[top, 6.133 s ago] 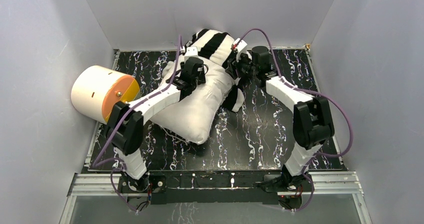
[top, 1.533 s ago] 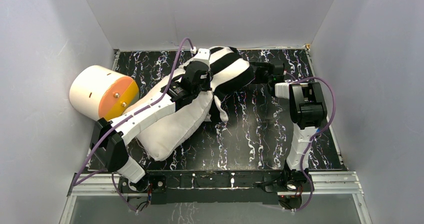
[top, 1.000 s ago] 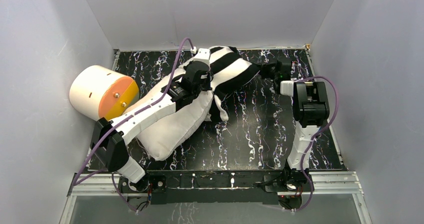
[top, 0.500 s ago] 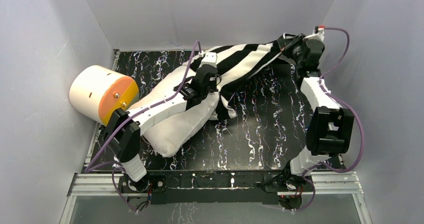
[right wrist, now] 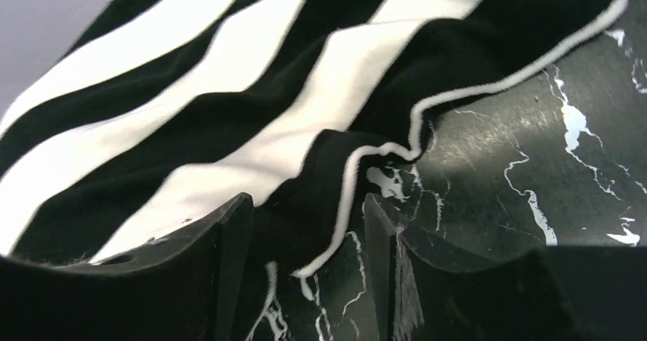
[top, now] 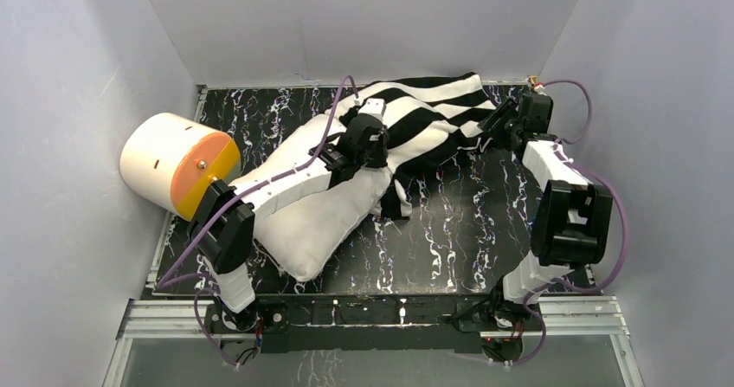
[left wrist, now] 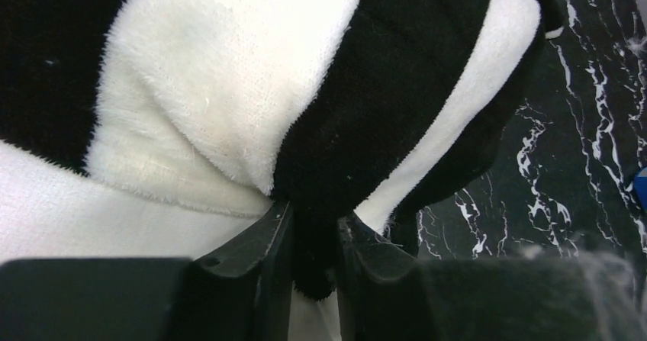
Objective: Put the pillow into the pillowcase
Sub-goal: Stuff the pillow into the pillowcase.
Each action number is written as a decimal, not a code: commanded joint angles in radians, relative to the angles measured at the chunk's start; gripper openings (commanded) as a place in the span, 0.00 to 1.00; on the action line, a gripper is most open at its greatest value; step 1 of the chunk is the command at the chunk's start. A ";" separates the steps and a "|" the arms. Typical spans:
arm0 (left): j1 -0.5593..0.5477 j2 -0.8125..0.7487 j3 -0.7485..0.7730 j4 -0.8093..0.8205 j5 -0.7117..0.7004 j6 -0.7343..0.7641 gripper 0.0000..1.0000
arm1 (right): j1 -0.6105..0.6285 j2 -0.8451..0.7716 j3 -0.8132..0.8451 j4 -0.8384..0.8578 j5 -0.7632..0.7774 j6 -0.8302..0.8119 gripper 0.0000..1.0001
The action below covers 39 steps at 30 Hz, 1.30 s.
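Grey walls box in a black, white-veined tabletop (top: 450, 231). At far left sits a cream cylinder (top: 173, 162). The pillow (top: 320, 218), plump and plain white, lies slantwise left of centre, its far end inside the black-and-white striped pillowcase (top: 433, 114). The left gripper (left wrist: 309, 242) pinches a fold of that case. The right gripper (right wrist: 305, 204) has its jaws apart, with the hem loose between them.

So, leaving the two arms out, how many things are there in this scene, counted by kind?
pillow: 1
pillowcase: 1
cylinder: 1
Total: 3
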 commanded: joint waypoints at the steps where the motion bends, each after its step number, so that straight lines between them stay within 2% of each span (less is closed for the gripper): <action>1: 0.011 -0.040 0.072 -0.076 0.051 0.004 0.28 | 0.008 -0.116 0.065 -0.088 -0.101 -0.126 0.64; 4: 0.010 -0.089 0.092 -0.134 0.065 0.040 0.49 | 0.025 -0.171 0.026 -0.118 -0.231 -0.160 0.63; 9: 0.011 -0.204 0.050 -0.178 0.052 0.086 0.64 | 0.159 -0.311 -0.072 -0.117 -0.264 -0.224 0.60; 13: 0.009 -0.287 0.003 -0.230 0.039 0.103 0.68 | 0.337 -0.429 -0.173 -0.081 -0.203 -0.330 0.59; 18: 0.005 -0.343 -0.112 -0.245 0.028 0.063 0.70 | 0.487 -0.509 -0.322 0.093 -0.164 -0.517 0.58; 25: 0.005 -0.227 -0.194 -0.158 0.029 0.047 0.72 | 0.627 -0.486 -0.394 0.179 -0.149 -0.684 0.61; 27: 0.005 -0.182 -0.197 -0.143 0.028 0.036 0.65 | 0.646 -0.469 -0.397 0.223 -0.098 -0.699 0.61; 28: 0.004 -0.167 -0.197 -0.133 0.032 0.030 0.54 | 0.652 -0.455 -0.395 0.241 -0.073 -0.710 0.60; 30: 0.004 -0.156 -0.203 -0.105 0.013 0.012 0.20 | 0.660 -0.418 -0.382 0.259 -0.041 -0.731 0.58; 31: 0.005 -0.161 -0.208 -0.087 -0.002 0.004 0.07 | 0.662 -0.397 -0.370 0.260 -0.040 -0.739 0.56; 32: 0.005 -0.171 -0.214 -0.067 -0.017 -0.004 0.00 | 0.665 -0.381 -0.359 0.257 -0.040 -0.743 0.52; 34: 0.008 -0.195 -0.220 -0.029 -0.050 -0.017 0.00 | 0.674 -0.357 -0.346 0.259 -0.033 -0.748 0.43; 37: 0.018 -0.218 -0.205 0.000 -0.091 -0.026 0.00 | 0.689 -0.367 -0.330 0.263 -0.001 -0.752 0.23; 39: 0.022 -0.217 -0.186 -0.001 -0.118 -0.029 0.00 | 0.696 -0.389 -0.311 0.243 0.000 -0.747 0.16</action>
